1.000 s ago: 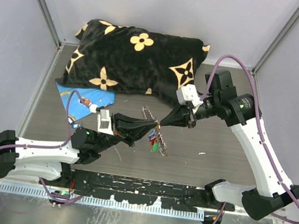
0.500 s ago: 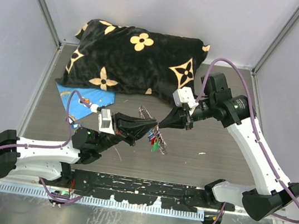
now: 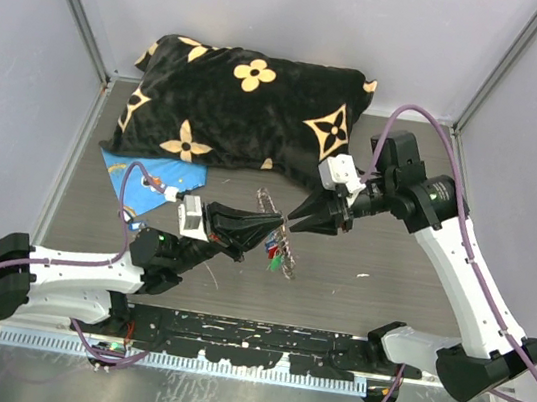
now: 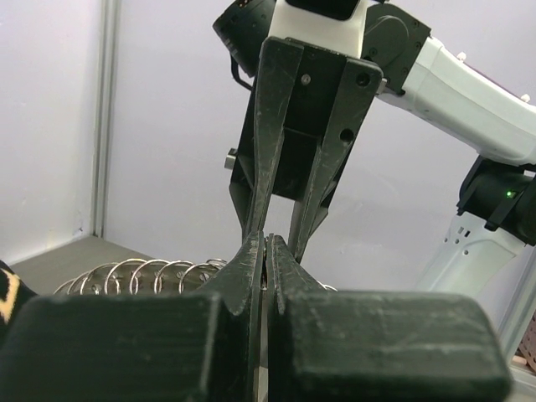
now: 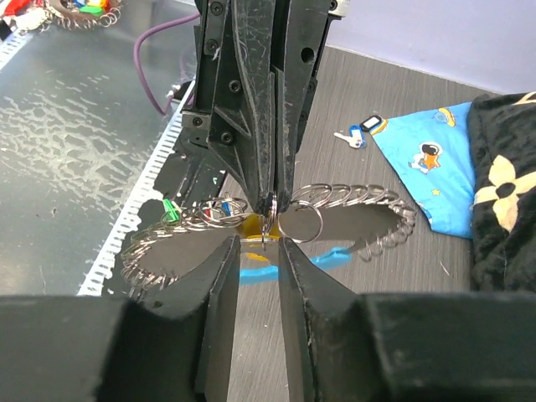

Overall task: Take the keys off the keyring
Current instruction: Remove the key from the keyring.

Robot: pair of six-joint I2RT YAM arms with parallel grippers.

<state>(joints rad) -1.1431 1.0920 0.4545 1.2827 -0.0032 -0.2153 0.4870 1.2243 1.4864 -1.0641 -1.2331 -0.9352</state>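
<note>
The keyring (image 5: 360, 197) is a grey chain of wire rings with a light-blue section (image 5: 289, 266), hanging high above the table between both arms. My left gripper (image 3: 275, 224) is shut on one small ring of it (image 5: 270, 219). In the left wrist view the ring shows as a thin edge between the closed tips (image 4: 268, 247). Tiny keys (image 3: 277, 255) with green, red and blue heads hang on the chain near the left gripper (image 5: 272, 197). My right gripper (image 5: 258, 247) is open. Its fingers (image 4: 276, 134) stand on either side of the pinched ring without touching it.
A black pillow with gold flowers (image 3: 242, 106) lies across the back. A blue printed cloth (image 3: 146, 175) lies at the left, with a loose blue-headed key (image 5: 360, 134) beside it. A perforated metal rail (image 3: 248, 340) runs along the near edge.
My right gripper was shut at the ring and has now opened, staying in place. The left gripper keeps its hold and has hardly moved.
</note>
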